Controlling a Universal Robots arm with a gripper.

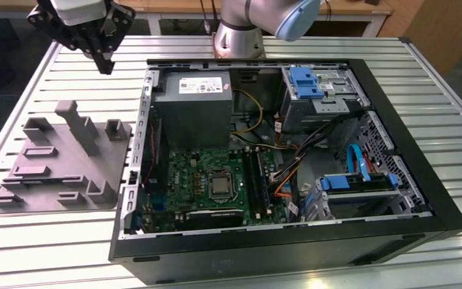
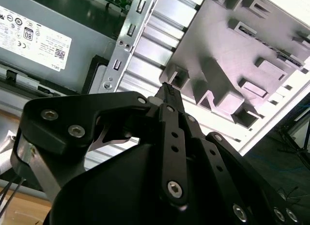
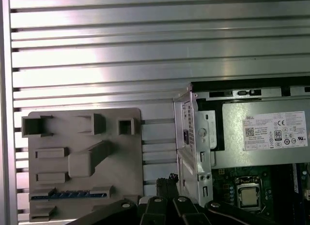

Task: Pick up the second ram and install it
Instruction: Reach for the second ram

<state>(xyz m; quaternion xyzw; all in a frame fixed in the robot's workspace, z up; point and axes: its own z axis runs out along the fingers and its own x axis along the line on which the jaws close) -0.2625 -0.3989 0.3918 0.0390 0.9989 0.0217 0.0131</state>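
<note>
Exterior view gives us an open computer case [image 1: 295, 253] lying on a ribbed metal tabletop [image 1: 423, 78], with a grey holder [image 1: 58, 171] just beside it at nine o'clock. We see the arm [image 1: 239, 33] standing at twelve o'clock of the case. The jaws hang in the air at about one o'clock from the holder, near the case's corner, touching nothing. In the second wrist view the jaws stand together, tips meeting, with nothing between them. In the first wrist view we find the ram stick [image 3: 71, 193], a thin bluish strip lying in a long slot of the holder, apart from the power supply [image 3: 261, 138] and the motherboard [image 3: 227, 188] inside the case.
</note>
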